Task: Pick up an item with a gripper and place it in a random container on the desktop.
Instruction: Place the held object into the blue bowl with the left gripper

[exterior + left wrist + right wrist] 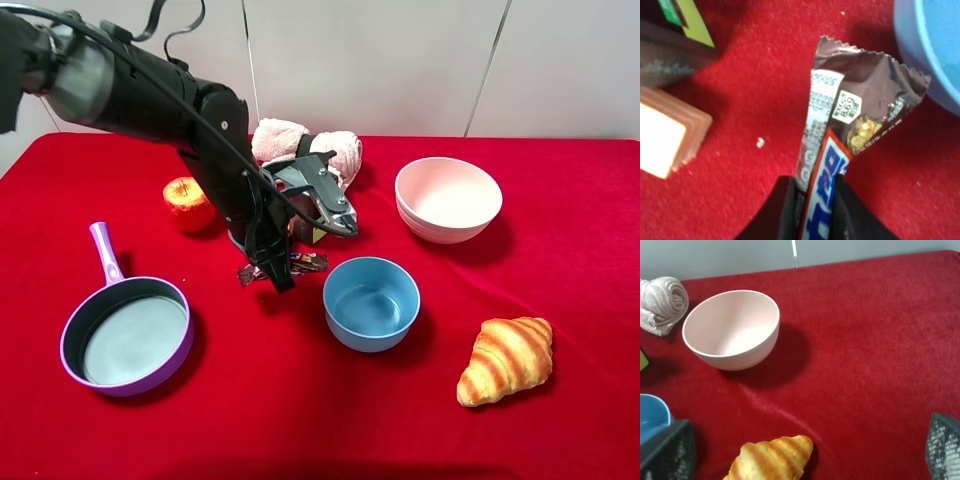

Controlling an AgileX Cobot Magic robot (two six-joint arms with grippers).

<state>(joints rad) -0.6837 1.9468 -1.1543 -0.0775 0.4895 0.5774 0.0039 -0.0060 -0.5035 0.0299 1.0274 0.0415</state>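
The candy bar, in a dark brown wrapper with white-blue lettering, is held above the red desktop just left of the light-blue bowl. My left gripper points down at its middle. In the left wrist view the two black fingers close on the bar from both sides, with the bowl's wall close beyond it. My right gripper is open wide and empty; only its mesh fingertips show. It is out of the exterior high view.
A pink bowl stands at the back right and a croissant at the front right. A purple pan sits front left, an orange fruit behind it. A rolled towel, a dark box and a wooden block are near the arm.
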